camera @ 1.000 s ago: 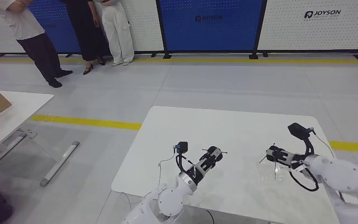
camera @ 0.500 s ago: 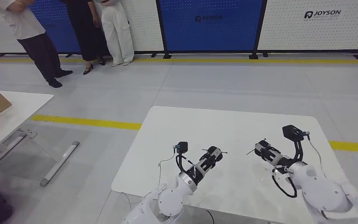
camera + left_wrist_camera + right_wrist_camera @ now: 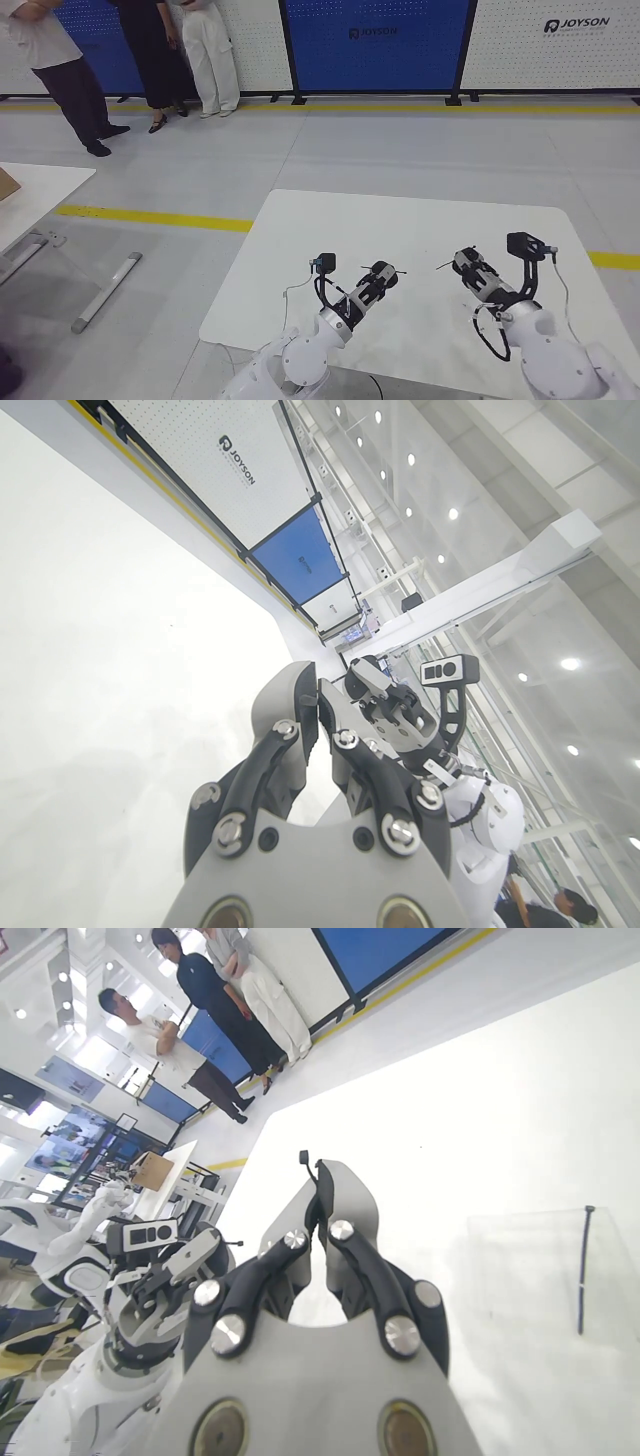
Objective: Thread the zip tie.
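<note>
White table (image 3: 420, 225) lies below. My right hand (image 3: 317, 1175) pinches the zip tie (image 3: 303, 1157), its head poking out; my left hand (image 3: 316, 687) is closed on a thin black piece (image 3: 306, 699). Threading seems not yet started.

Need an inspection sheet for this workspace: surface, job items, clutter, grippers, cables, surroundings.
Surface: white table, rounded corners.
Job's things: held zip tie, head poking past the fingers; spare zip tie lying flat on clear tray.
Clutter: nothing seen.
Grippers: left gripper shut on a black strip; right gripper shut on held zip tie; the two apart.
Cables: white cable by left arm; black cable looped at right arm.
Surroundings: blue panel, yellow floor line, second table.
</note>
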Robot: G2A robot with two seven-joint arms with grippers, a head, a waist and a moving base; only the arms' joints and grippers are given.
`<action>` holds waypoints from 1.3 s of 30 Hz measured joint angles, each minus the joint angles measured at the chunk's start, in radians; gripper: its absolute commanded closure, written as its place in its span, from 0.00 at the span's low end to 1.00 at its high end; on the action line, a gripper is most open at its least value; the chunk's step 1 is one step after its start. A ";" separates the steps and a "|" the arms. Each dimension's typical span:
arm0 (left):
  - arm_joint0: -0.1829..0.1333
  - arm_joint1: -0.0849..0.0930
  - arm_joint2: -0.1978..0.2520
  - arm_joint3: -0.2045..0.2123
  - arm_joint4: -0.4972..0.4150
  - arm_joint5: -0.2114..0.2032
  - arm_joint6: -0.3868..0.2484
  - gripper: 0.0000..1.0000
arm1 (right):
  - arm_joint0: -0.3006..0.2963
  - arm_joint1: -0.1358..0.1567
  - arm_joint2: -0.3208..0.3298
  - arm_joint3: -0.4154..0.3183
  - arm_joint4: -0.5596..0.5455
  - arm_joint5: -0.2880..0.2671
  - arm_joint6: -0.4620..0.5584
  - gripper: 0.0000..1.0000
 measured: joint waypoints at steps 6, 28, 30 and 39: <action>0.000 0.000 0.000 0.000 0.000 0.000 0.000 1.00 | 0.001 0.000 0.001 0.001 0.007 0.000 0.013 1.00; 0.000 0.000 0.000 0.000 0.000 0.000 0.000 1.00 | 0.001 0.000 0.001 0.000 0.007 0.000 0.013 1.00; 0.000 0.000 0.000 0.000 0.000 0.000 0.000 1.00 | 0.001 0.000 0.001 0.000 0.007 0.000 0.013 1.00; 0.000 0.000 0.000 0.000 0.000 0.000 0.000 1.00 | 0.001 0.000 0.001 0.000 0.007 0.000 0.013 1.00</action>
